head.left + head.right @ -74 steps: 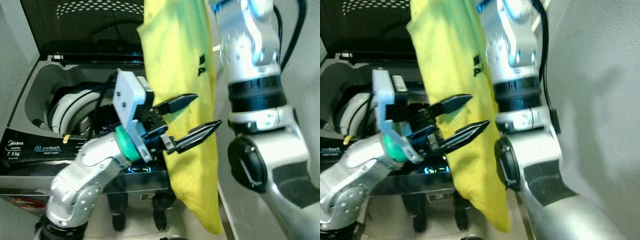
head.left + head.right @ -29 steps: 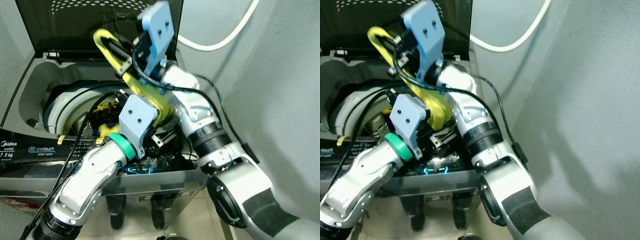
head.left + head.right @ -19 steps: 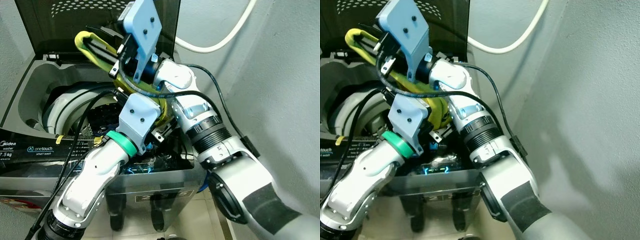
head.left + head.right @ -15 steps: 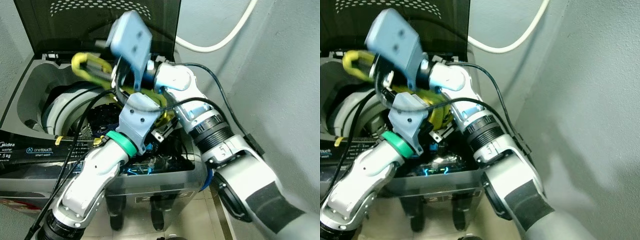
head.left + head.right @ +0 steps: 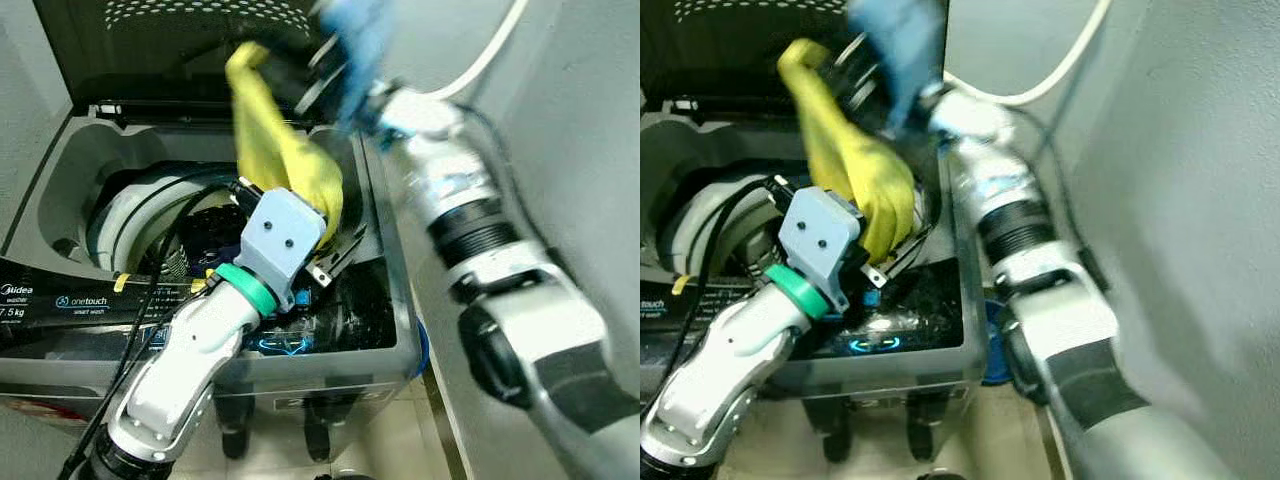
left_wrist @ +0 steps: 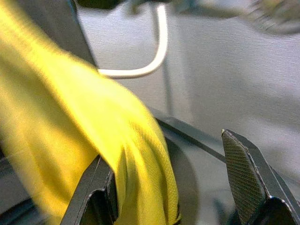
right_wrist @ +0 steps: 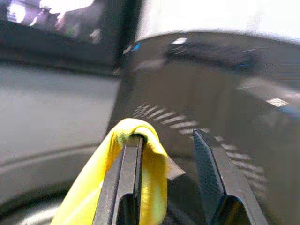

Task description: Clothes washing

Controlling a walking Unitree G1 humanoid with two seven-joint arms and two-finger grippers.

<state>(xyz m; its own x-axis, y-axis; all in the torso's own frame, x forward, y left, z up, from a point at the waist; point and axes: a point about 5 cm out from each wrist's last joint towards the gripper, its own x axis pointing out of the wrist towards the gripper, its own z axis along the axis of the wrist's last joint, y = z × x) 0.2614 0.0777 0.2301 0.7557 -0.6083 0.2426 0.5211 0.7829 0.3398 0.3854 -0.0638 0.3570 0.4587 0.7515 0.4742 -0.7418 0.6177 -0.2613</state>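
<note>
Yellow garment (image 5: 285,160) over open washing machine (image 5: 60,205)

There is one washer (image 5: 395,300) with one raised lid (image 5: 150,50) and one drum (image 5: 120,215). One yellow garment (image 5: 285,155) hangs over it. Two silver arms reach in, so two grippers: the left gripper (image 6: 178,187) and the right gripper (image 7: 168,178). One white hose (image 5: 490,55) runs along the wall.

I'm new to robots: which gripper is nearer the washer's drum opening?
Left. The left gripper sits low beside the drum opening; the right gripper is high by the lid.
</note>
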